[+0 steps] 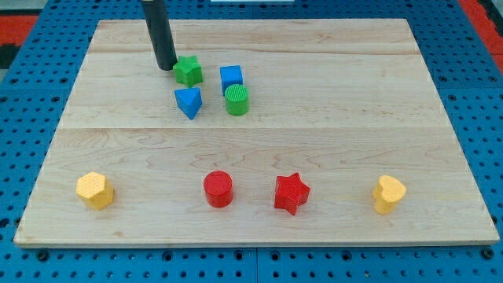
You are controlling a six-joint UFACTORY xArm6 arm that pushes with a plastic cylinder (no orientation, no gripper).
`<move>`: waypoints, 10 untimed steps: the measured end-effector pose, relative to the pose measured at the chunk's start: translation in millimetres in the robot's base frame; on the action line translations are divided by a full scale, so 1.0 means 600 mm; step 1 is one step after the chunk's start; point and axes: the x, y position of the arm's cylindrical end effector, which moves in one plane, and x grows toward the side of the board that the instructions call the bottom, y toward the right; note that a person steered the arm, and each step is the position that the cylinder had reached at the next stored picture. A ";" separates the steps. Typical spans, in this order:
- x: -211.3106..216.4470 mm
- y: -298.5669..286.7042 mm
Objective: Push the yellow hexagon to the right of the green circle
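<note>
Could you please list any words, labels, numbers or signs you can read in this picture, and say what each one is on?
None: no text, number or sign can be read anywhere.
The blocks, such as the yellow hexagon and green circle, are plain.
The board shows only wood grain.
My tip, just left of the green star, has no marking.

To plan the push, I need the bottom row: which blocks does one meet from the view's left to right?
yellow hexagon → red cylinder → red star → second yellow block, shape unclear.
</note>
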 end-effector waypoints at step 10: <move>0.410 -0.142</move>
